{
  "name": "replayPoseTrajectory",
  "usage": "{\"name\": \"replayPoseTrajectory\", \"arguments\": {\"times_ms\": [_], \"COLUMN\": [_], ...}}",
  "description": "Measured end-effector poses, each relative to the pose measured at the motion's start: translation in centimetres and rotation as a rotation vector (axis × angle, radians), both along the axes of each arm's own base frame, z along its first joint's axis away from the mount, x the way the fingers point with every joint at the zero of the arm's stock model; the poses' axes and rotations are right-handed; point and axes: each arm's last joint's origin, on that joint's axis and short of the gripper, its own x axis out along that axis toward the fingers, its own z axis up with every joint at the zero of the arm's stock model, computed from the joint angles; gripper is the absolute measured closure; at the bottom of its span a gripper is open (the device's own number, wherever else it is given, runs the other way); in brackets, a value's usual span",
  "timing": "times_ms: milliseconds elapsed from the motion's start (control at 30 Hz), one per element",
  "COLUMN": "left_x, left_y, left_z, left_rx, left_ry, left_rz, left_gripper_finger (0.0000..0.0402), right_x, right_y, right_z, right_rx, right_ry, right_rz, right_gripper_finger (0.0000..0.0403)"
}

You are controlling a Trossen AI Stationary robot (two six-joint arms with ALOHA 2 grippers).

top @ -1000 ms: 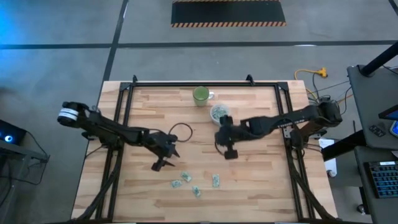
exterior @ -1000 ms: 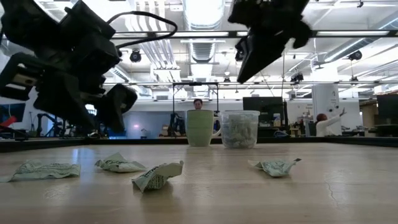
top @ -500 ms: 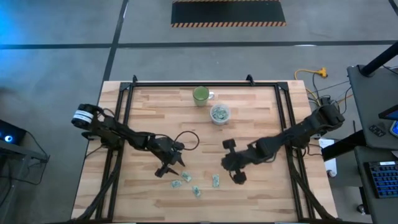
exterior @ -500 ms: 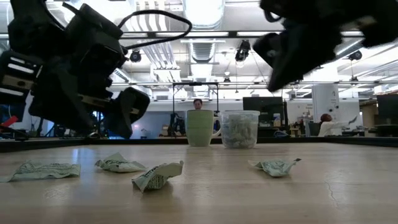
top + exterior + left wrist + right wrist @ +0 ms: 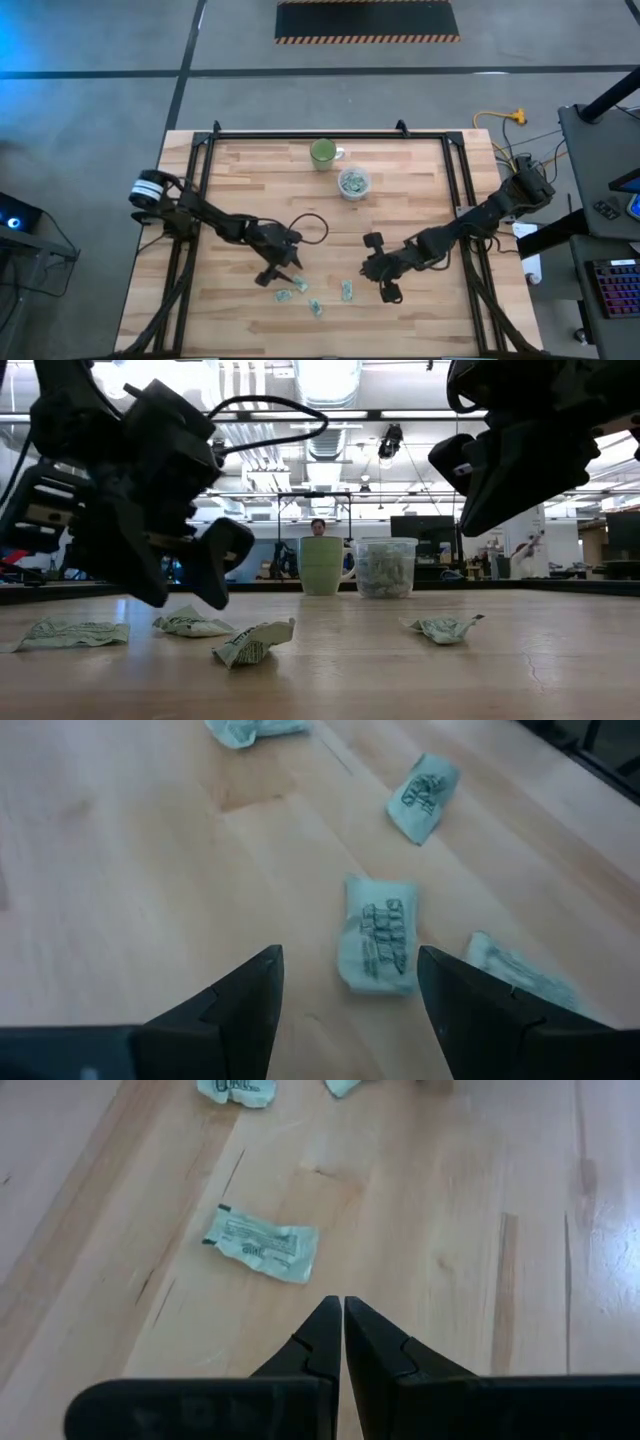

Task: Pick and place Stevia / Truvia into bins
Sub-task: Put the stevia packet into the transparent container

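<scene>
Both arms have swung toward the near side of the table since a second ago: your left gripper [image 5: 276, 276] now hangs low over the left sachets [image 5: 291, 293], fingers spread, and the right gripper [image 5: 389, 292] has left the cup [image 5: 352, 183] to sit just right of the lone sachet [image 5: 347, 290], fingers pressed together. The cup, already holding sachets, stands far back beside the green mug [image 5: 322, 153]. In the left wrist view one sachet [image 5: 378, 933] lies just ahead between the fingers. Watch the right side: closed fingers will only push its sachet unless you open them first, and flat paper slips easily from a shallow pinch.
</scene>
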Motion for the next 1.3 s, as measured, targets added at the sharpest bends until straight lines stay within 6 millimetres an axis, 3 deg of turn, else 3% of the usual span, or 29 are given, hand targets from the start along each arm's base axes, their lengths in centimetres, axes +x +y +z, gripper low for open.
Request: {"name": "replayPoseTrajectory", "arguments": {"times_ms": [300, 767, 1300], "left_x": [1.4, 1.4, 1.3], "left_y": [-0.3, -0.4, -0.4], "left_z": [-0.9, -0.9, -0.9], "left_rx": [-0.017, -0.002, 0.024], "left_ry": [0.024, 0.014, -0.002], "left_rz": [-0.030, -0.049, -0.073], "left_gripper_finger": [0.0187, 0.0195, 0.0361], "right_x": [0.1, -0.1, -0.2], "right_y": [0.1, 0.0, -0.1], "right_z": [0.1, 0.0, -0.3], "right_rx": [0.002, 0.000, 0.010], "right_ry": [-0.006, 0.001, 0.008], "right_rz": [0.002, 0.004, -0.010], "right_gripper_finger": [0.0394, 0.0394, 0.0394]}}
